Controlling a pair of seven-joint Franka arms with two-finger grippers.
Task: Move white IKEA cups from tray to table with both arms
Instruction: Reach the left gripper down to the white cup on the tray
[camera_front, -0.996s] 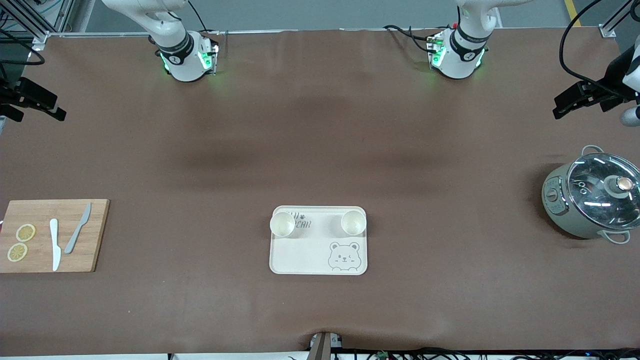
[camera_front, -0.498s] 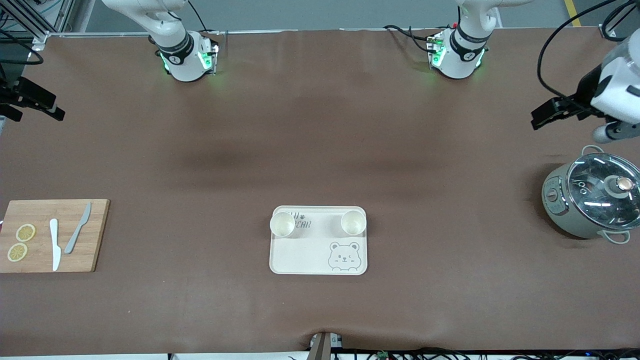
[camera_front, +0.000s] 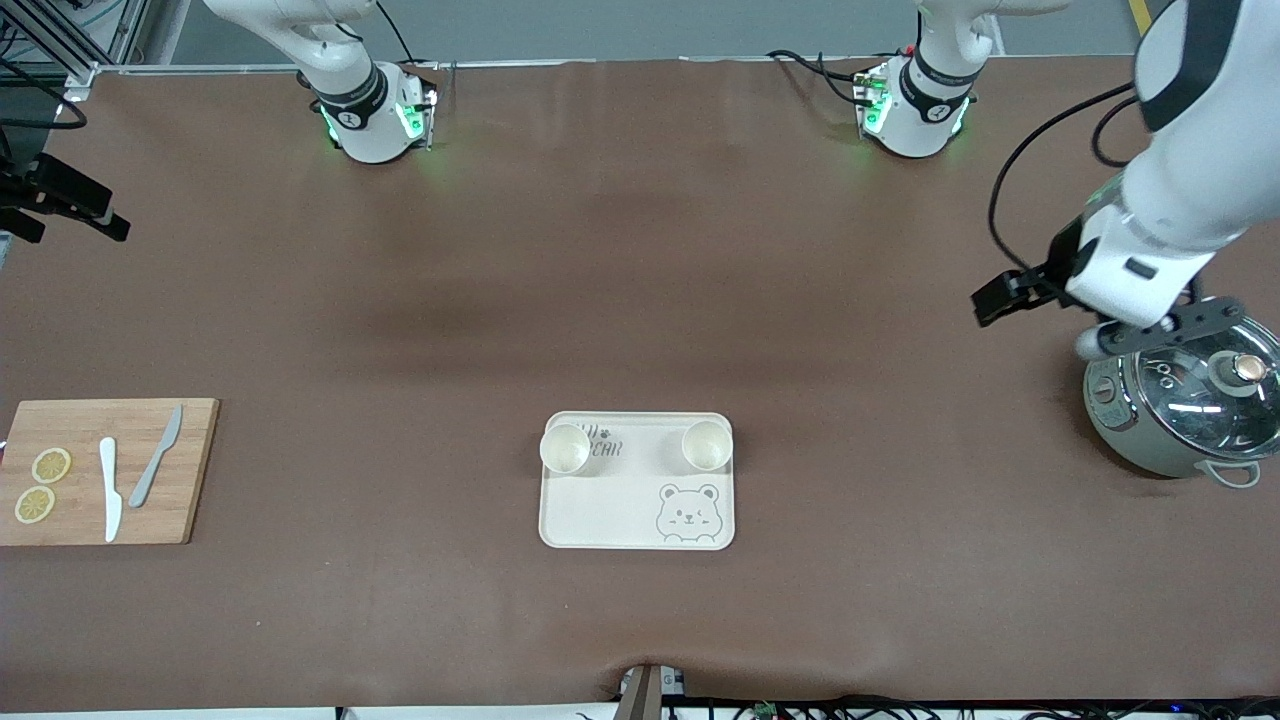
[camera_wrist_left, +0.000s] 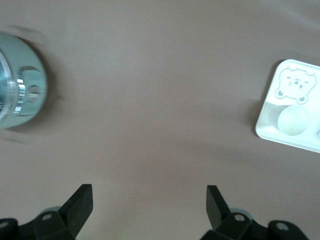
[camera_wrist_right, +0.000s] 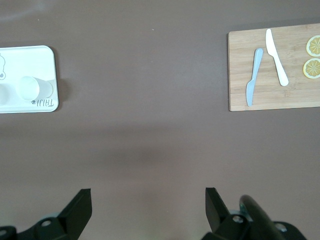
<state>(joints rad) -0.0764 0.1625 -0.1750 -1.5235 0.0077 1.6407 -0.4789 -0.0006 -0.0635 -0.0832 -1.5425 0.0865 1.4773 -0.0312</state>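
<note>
Left gripper (camera_front: 990, 300) spread, beside pot (camera_front: 1185, 400); right gripper (camera_wrist_right: 145, 207) spread, waiting. Your tray (camera_front: 620, 520) shows a bear, both cups (camera_front: 565, 448) (camera_front: 707, 445) on it.

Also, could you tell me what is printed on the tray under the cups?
A grey bear face on the off-white tray, clearest in the front view.

Brown table (camera_front: 640, 300): board (camera_front: 190, 470), tray (camera_front: 610, 525), pot (camera_front: 1150, 440)

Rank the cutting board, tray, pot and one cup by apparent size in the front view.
1. Cutting board
2. Pot, partly hidden by the left arm, and tray: too close to rank
3. Cup, smallest; the two cups look alike
</note>
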